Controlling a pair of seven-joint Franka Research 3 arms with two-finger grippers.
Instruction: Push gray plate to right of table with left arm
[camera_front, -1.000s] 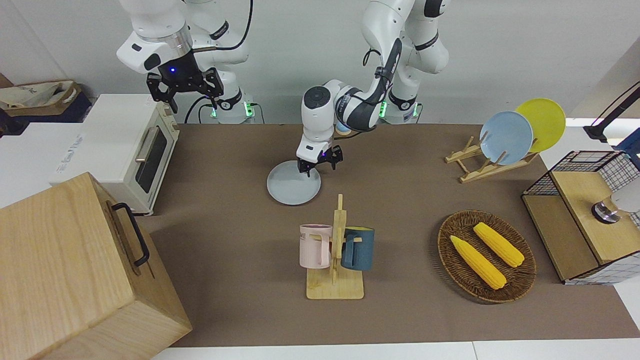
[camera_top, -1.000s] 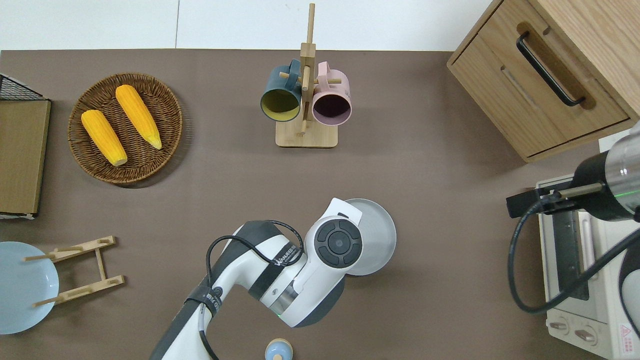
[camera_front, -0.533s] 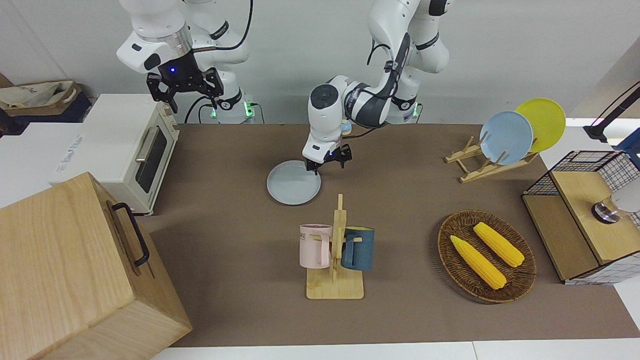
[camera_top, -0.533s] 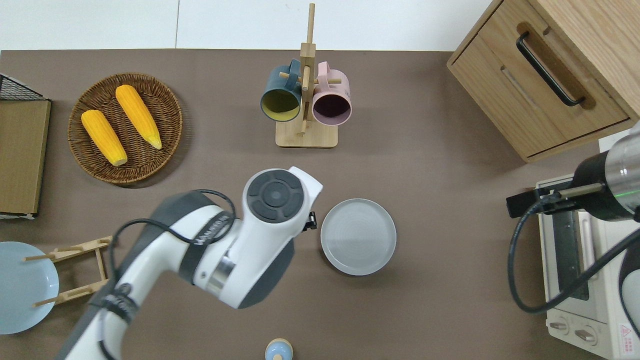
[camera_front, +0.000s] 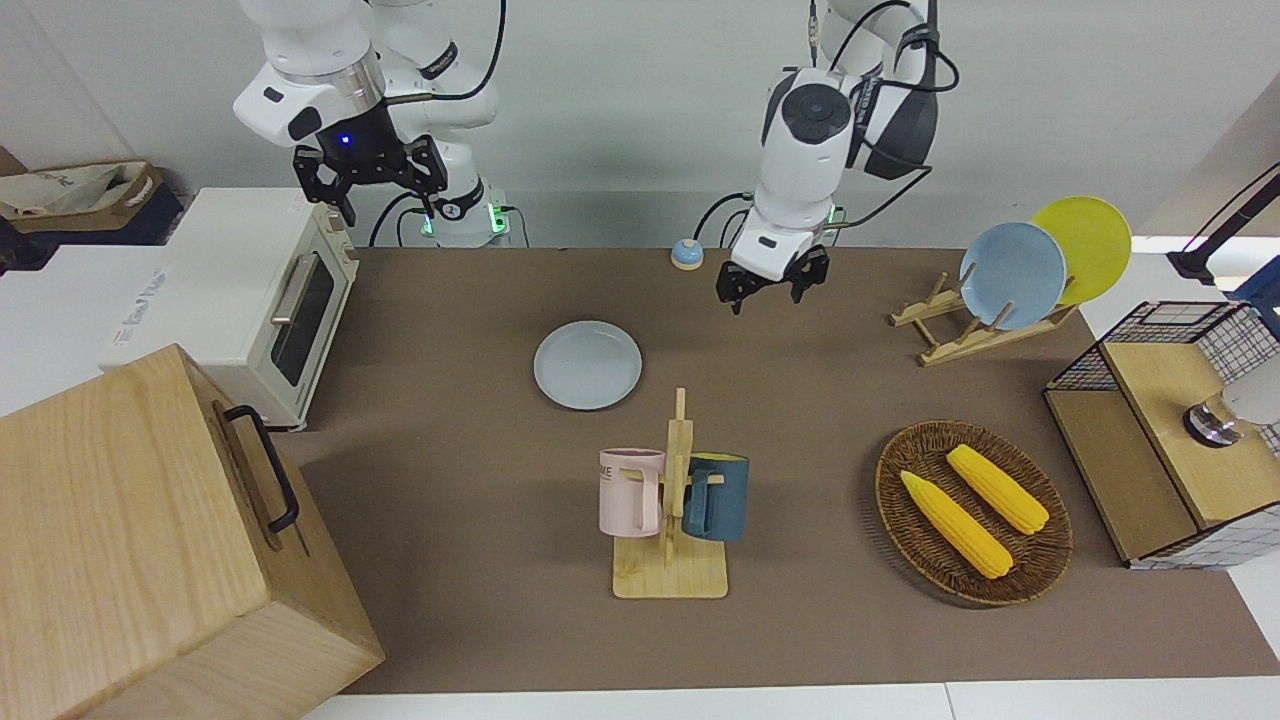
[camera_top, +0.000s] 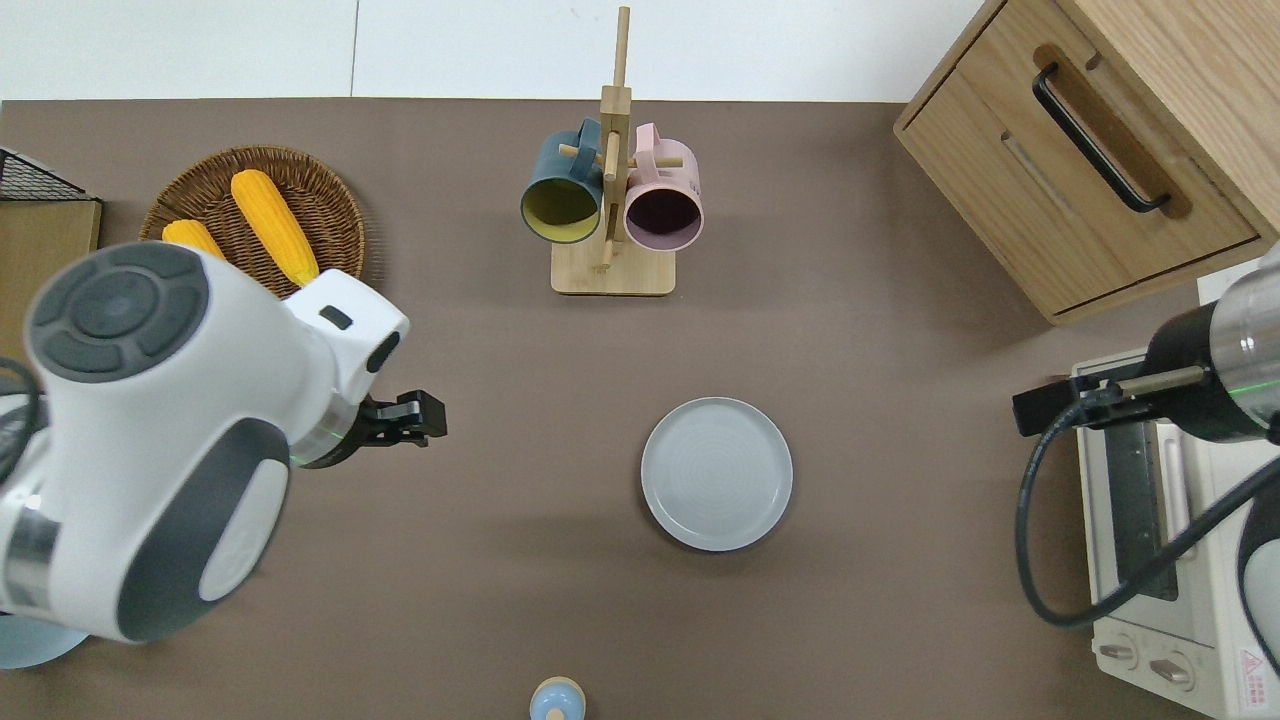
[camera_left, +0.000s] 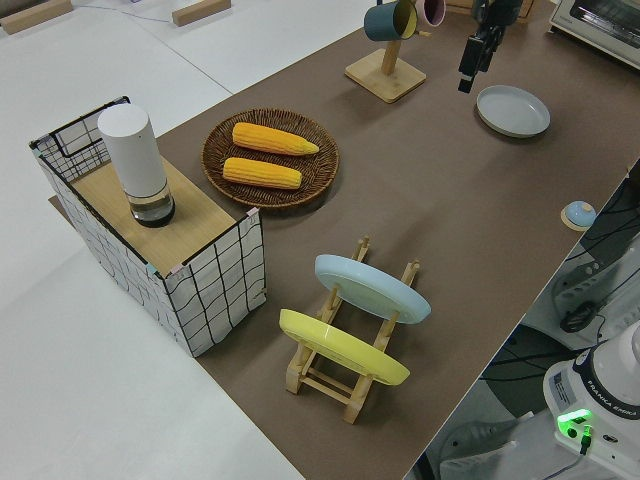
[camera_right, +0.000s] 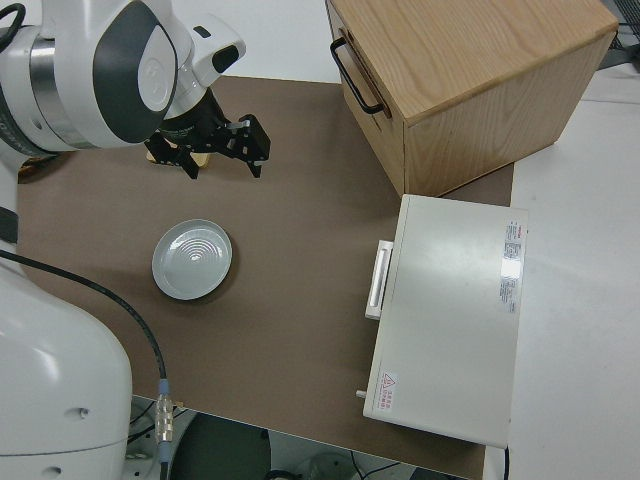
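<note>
The gray plate (camera_front: 587, 364) lies flat on the brown table (camera_front: 450, 480), nearer to the robots than the mug rack; it also shows in the overhead view (camera_top: 716, 473), the left side view (camera_left: 512, 110) and the right side view (camera_right: 192, 258). My left gripper (camera_front: 768, 297) is open and empty, up in the air. In the overhead view the left gripper (camera_top: 405, 428) is over bare table, well apart from the plate, toward the left arm's end. My right gripper (camera_front: 370, 190) is parked and open.
A wooden mug rack (camera_front: 672, 500) holds a pink and a blue mug. A corn basket (camera_front: 972, 512), a plate rack with light-blue and yellow plates (camera_front: 1010, 275) and a wire crate (camera_front: 1170, 420) stand at the left arm's end. A toaster oven (camera_front: 255, 300) and wooden box (camera_front: 150, 540) stand at the right arm's end.
My left gripper has risen from the plate's rim and swung away toward the left arm's end of the table. The gray plate has stayed where it was.
</note>
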